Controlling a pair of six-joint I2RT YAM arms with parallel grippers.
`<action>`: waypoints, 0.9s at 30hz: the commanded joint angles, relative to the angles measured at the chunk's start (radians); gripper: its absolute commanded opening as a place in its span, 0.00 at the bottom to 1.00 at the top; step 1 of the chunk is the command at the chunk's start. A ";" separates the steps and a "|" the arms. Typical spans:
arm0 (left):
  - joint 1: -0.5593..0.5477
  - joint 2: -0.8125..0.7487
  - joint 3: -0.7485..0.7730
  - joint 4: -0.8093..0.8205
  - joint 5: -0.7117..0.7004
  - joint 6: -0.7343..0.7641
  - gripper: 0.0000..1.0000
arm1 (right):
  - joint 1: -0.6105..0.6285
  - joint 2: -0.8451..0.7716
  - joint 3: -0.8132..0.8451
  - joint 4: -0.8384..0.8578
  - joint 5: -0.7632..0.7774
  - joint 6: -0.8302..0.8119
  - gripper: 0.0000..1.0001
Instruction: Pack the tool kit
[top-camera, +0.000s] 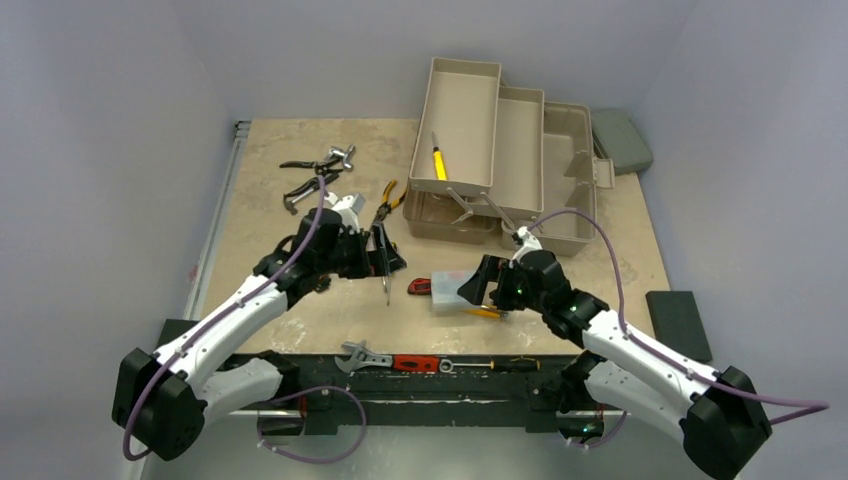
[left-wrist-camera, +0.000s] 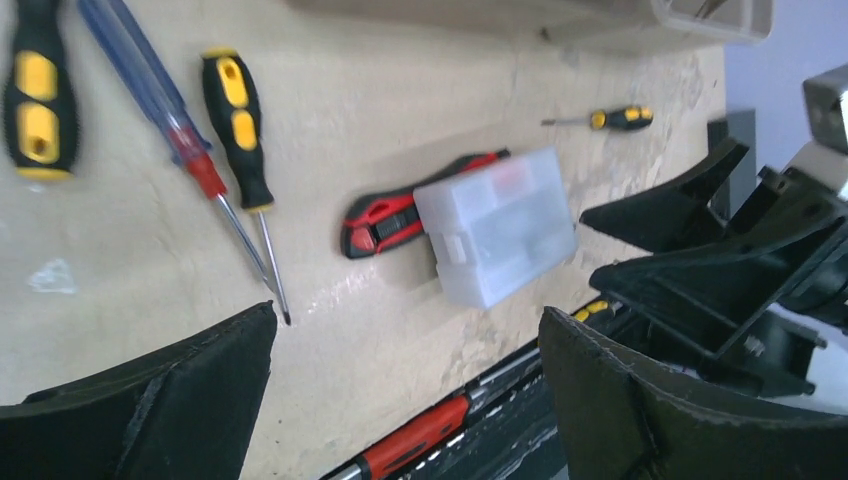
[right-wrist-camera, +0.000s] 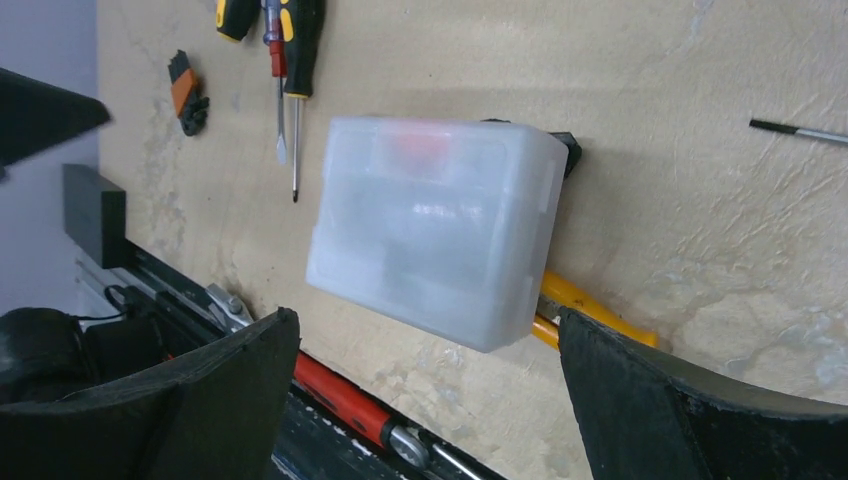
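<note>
With the right pincer (right-wrist-camera: 428, 318) and left pincer (left-wrist-camera: 408, 325) both spread and empty, the box (right-wrist-camera: 430, 225) just ahead of the right one is best straddled squarely, clear of the knife (left-wrist-camera: 385, 220) against it, then carried to the toolbox (top-camera: 566, 190) lying open well beyond.

Soft, even light falls from overhead in the top view. The tan surface (top-camera: 300, 135) is bright, the walls carry a cool bluish cast, and the shadows under the arms are faint; fine detail looks slightly grainy. In the left wrist view the yellow-and-black screwdriver handle (left-wrist-camera: 38, 90) at the left edge is smeared, perhaps by motion, and the left claw (left-wrist-camera: 408, 330) reads as near-black shapes. In the right wrist view the translucent plastic box (right-wrist-camera: 430, 230) carries pale glare and throws a soft shadow to its right. The right claw (right-wrist-camera: 428, 325) is dark and soft-edged.
</note>
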 joint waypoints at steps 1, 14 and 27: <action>-0.079 0.050 -0.078 0.217 0.047 -0.064 1.00 | -0.004 -0.085 -0.128 0.268 -0.033 0.139 0.99; -0.176 0.234 -0.297 0.653 0.124 -0.247 1.00 | -0.198 0.157 -0.382 0.841 -0.350 0.316 0.99; -0.204 0.505 -0.233 0.871 0.219 -0.319 0.74 | -0.204 0.412 -0.323 1.046 -0.470 0.380 0.94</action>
